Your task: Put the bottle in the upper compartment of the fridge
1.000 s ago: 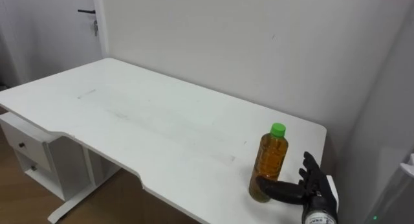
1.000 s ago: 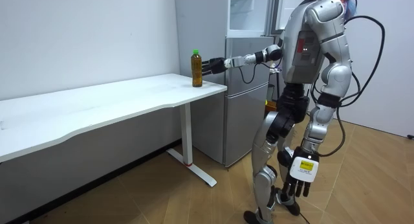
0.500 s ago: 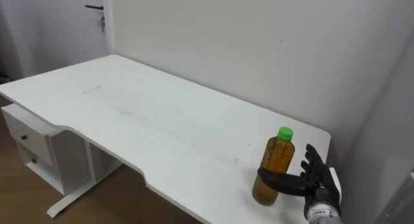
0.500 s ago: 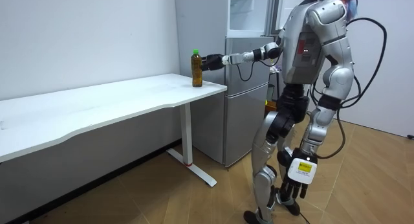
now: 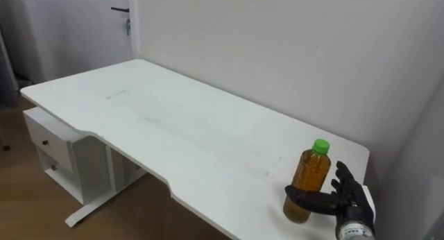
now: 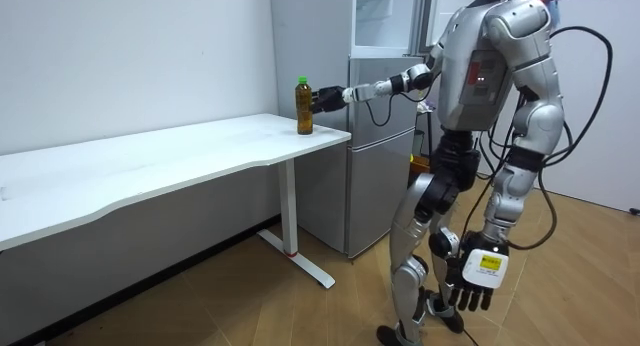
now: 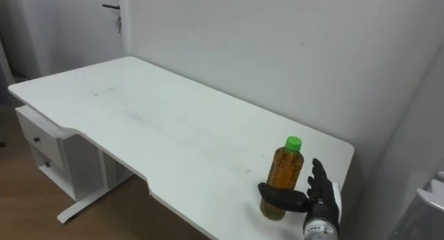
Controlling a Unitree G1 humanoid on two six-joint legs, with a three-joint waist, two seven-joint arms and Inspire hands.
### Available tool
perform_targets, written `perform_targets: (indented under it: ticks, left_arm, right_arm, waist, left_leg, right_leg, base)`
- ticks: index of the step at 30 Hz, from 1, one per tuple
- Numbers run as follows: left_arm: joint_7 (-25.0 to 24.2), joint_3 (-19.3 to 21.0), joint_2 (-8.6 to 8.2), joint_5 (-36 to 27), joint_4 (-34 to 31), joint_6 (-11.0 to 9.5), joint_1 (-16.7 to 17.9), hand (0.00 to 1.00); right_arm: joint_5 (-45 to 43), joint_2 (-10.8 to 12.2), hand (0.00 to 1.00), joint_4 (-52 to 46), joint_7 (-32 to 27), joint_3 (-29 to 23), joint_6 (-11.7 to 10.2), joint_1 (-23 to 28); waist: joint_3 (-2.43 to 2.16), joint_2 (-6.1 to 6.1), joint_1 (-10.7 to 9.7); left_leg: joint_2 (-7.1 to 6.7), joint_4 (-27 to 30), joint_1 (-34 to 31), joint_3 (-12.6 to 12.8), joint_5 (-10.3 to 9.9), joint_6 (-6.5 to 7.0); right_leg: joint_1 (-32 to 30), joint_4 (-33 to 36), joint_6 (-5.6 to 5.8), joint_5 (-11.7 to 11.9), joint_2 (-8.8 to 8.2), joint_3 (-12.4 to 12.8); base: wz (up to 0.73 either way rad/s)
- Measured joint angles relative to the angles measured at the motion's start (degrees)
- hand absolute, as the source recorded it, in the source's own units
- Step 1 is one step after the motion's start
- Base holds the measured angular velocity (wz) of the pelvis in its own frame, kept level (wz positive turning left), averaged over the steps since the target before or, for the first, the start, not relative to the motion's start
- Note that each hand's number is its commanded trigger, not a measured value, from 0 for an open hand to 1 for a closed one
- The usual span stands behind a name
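Upright on both legs beside a grey fridge (image 6: 383, 156), at the end of a white worktop (image 5: 180, 129). Under the worktop's left end, a white drawer unit (image 5: 52, 146). Near the worktop's far right corner, standing upright on it, an amber bottle (image 5: 311, 176) with a green cap. Open at its lower half, the right hand (image 5: 348, 200), thumb across the front and fingers upright beside it. Low by the thigh in the room view, the left hand (image 6: 470, 286), fingers hanging loose and holding nothing.
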Motion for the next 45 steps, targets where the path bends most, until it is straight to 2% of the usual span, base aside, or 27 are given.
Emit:
perform_targets:
  ticks: [4, 12, 20, 27, 36, 40, 45]
  left_arm:
    - [-0.10, 0.00, 0.11, -1.64, 0.00, 0.00, 0.91, 0.00]
    - [-0.85, 0.00, 0.80, -8.19, -0.54, -0.01, 1.26, 0.00]
    - [-1.05, -0.04, 1.82, -8.37, -1.18, -0.29, 1.27, 0.00]
    - [-1.04, 0.00, 2.07, -8.38, -1.21, -0.59, 1.27, 0.00]
    - [-0.57, -0.03, 2.69, -10.61, -1.19, -1.62, 1.27, 0.00]
    - [0.39, -0.09, 3.06, -12.18, -1.19, -2.27, 1.25, 0.00]
    - [0.69, -0.09, 3.27, -12.81, -1.21, -2.77, 1.25, 0.00]
  right_arm:
    - [0.01, -0.02, 0.00, 0.78, 0.00, -0.04, 0.00, 0.00]
    - [1.43, -0.02, 0.00, 2.15, 1.32, -0.04, 0.00, -0.05]
    - [1.44, -0.04, 0.00, 3.95, 3.09, -0.04, 0.00, -0.09]
    - [1.41, -0.18, 0.00, 4.53, 4.15, -0.14, 0.00, -0.15]
    - [2.21, -0.39, 0.00, 4.53, 3.46, -0.12, -0.08, -0.19]
    - [3.69, -1.02, 0.00, 5.12, 2.28, -0.05, -0.59, -0.26]
    - [3.79, -1.08, 0.00, 6.53, 1.66, -0.05, -0.70, -1.21]
  waist:
    - [0.25, 0.38, -0.02]
    - [0.07, 0.12, -0.06]
    - [0.10, 0.16, 0.20]
    - [0.08, 0.13, 0.36]
    - [0.18, 0.21, 1.72]
    - [0.32, 0.08, 2.73]
    - [1.03, -0.34, 3.04]
  left_leg:
    - [-0.01, 0.29, 0.02, -0.34, 0.00, -0.01]
    - [-0.15, 1.09, -0.77, -0.81, -0.01, 0.00]
    - [-0.23, 2.29, -2.01, -1.23, 0.00, 0.01]
    - [-0.23, 2.95, -2.95, -1.36, -0.02, 0.04]
    - [-0.50, 2.98, -3.55, -1.90, -0.02, 0.05]
    - [-0.85, 3.18, -3.84, -2.57, -0.02, 0.05]
    - [-0.95, 3.28, -4.01, -2.68, -0.02, 0.06]
  right_leg:
    - [0.31, 0.00, 0.01, -0.01, 0.07, -0.31]
    - [0.25, 0.18, 0.03, -0.03, 0.08, -0.50]
    - [-0.58, 0.86, 0.01, -0.03, 0.07, -0.71]
    - [-1.71, 1.02, -0.13, -0.24, 0.10, -0.52]
    - [-2.15, 1.55, -0.03, -0.77, -0.14, -0.91]
    - [-2.30, 2.03, -0.03, -0.98, -0.47, -1.76]
    - [-2.39, 2.15, 0.01, -1.01, -0.57, -1.84]
  base:
    - [0.04]
    - [0.02]
    - [0.01]
    - [0.01]
    - [0.04]
    - [0.08]
    - [0.01]
